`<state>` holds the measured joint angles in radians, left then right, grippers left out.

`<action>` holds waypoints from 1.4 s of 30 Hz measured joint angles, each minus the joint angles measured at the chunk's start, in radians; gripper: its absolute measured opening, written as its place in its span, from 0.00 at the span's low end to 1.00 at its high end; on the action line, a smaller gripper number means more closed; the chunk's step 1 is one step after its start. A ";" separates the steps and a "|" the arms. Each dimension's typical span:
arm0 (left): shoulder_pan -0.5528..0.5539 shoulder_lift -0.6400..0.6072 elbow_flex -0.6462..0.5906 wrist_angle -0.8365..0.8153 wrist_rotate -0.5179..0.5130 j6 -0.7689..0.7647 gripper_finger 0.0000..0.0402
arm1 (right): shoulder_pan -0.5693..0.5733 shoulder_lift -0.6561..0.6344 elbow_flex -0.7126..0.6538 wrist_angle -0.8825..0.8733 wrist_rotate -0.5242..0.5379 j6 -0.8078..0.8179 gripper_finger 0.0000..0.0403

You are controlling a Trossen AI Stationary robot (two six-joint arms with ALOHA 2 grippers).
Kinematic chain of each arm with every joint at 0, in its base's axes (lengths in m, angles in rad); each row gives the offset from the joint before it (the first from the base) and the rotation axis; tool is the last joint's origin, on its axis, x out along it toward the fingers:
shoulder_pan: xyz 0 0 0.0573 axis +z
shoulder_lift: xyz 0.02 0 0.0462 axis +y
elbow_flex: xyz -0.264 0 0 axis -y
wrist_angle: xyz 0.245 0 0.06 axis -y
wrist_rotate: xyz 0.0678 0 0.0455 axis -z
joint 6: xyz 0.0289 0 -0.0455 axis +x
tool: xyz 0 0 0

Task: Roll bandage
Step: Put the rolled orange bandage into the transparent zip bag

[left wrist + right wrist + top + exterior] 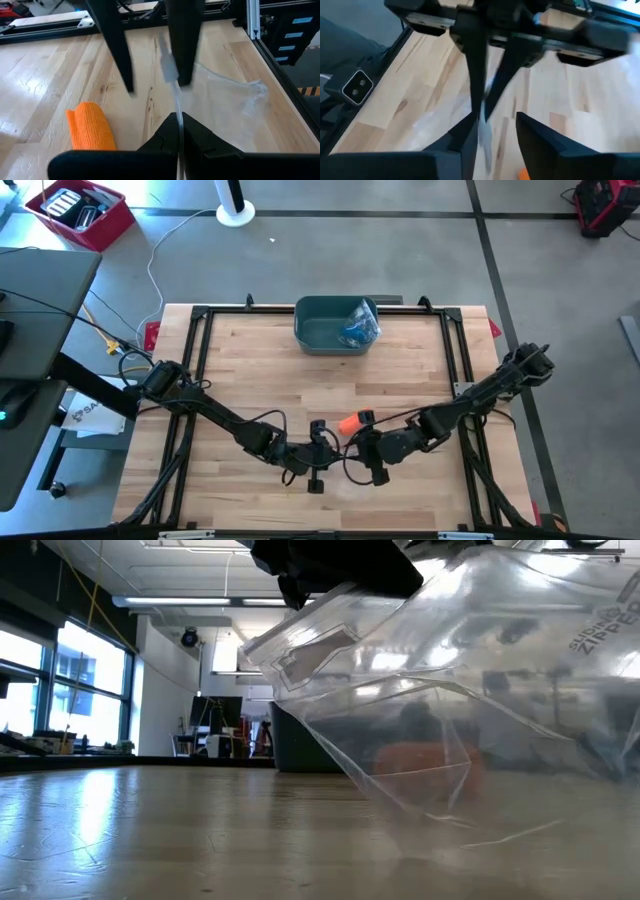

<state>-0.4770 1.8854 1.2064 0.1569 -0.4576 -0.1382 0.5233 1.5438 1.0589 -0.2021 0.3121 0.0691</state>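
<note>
A clear zip bag hangs from my left gripper, which is shut on it near the table's front middle. The bag's lower corner touches the wood. My right gripper faces the left one, open. The bag's top edge stands between its fingers, close to one finger. I cannot tell whether that finger touches the edge. The orange bandage roll lies on its side on the table beside the bag. In the low view it shows through the plastic. My left gripper pinches the bag's top edge between its two shut fingers. The fingers slant downward, coming from the table's left. The bag hangs below them, slack and creased, with its lower corner on the table.
A dark green bin stands at the far middle of the table, with a blue item in clear wrap inside. A black frame borders the wooden top. Bare wood lies to the left and right of the grippers.
</note>
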 joint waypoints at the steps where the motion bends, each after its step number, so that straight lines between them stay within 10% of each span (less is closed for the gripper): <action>1: 0.000 0.000 0.000 -0.001 0.000 0.000 0.00 | 0.002 -0.015 0.000 -0.017 0.005 0.001 0.32; 30: -0.002 0.000 0.000 -0.003 -0.025 -0.011 0.01 | 0.065 -0.031 0.000 -0.111 0.099 0.092 0.02; 42: -0.004 0.004 -0.001 0.249 -0.095 0.143 0.31 | 0.130 -0.032 0.000 -0.144 0.189 0.239 0.00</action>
<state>-0.4811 1.8894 1.2053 0.4059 -0.5527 0.0051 0.6530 1.5117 1.0592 -0.3459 0.5006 0.3079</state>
